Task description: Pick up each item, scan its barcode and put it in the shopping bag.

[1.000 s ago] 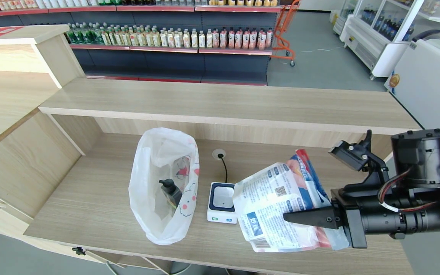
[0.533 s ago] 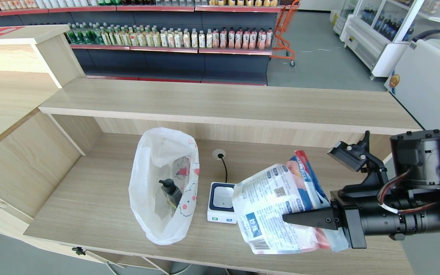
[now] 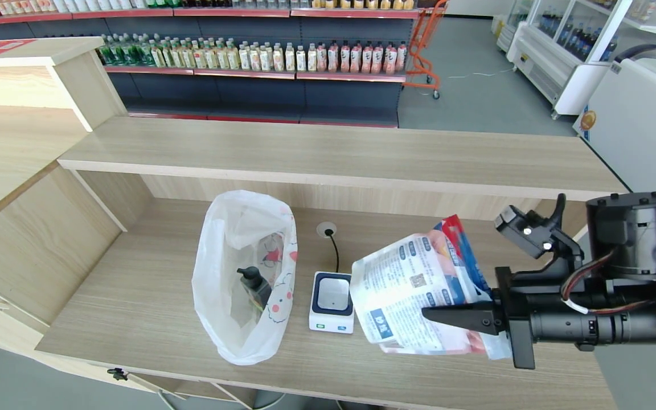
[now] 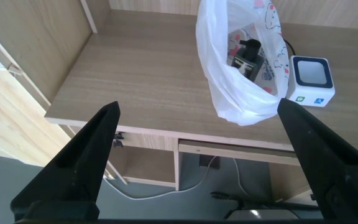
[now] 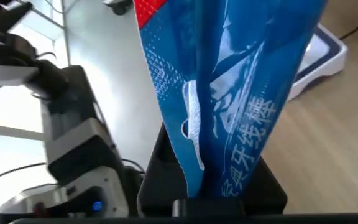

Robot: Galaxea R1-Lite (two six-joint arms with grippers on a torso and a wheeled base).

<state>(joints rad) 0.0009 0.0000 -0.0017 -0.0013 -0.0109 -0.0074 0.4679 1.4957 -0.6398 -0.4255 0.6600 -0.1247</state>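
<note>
The white, blue and red printed plastic packet (image 3: 413,290) is off the light wooden counter (image 3: 134,296), pinched by its right edge in the right gripper (image 3: 436,316). The jaws are clamped on it; the right wrist view shows the packet (image 5: 241,93) standing up out of the gripper (image 5: 213,186) with the film squeezed between the fingers. The packet hangs tilted, its left edge just beside and slightly above the small square white-and-navy barcode scanner (image 3: 332,310), whose window faces upward.

The thin white plastic shopping bag with a cartoon print (image 3: 245,273) stands open on the counter just left of the scanner. A dark pump bottle (image 3: 254,287) already lies inside it, so at least one item looks finished.

The left gripper (image 4: 197,115) hangs above the near left edge of the counter, its jaws wide apart and holding nothing. From there the bag (image 4: 241,81), the bottle (image 4: 248,56) and the scanner (image 4: 312,78) all lie below and ahead of it.

By my reading the task is partway through: the packet has been picked up and brought to the scanner, but is not over the window. Its barcode side is hard to make out, so I cannot tell whether the code faces the scanner. Scanning this packet and dropping it into the bag are left.
</note>
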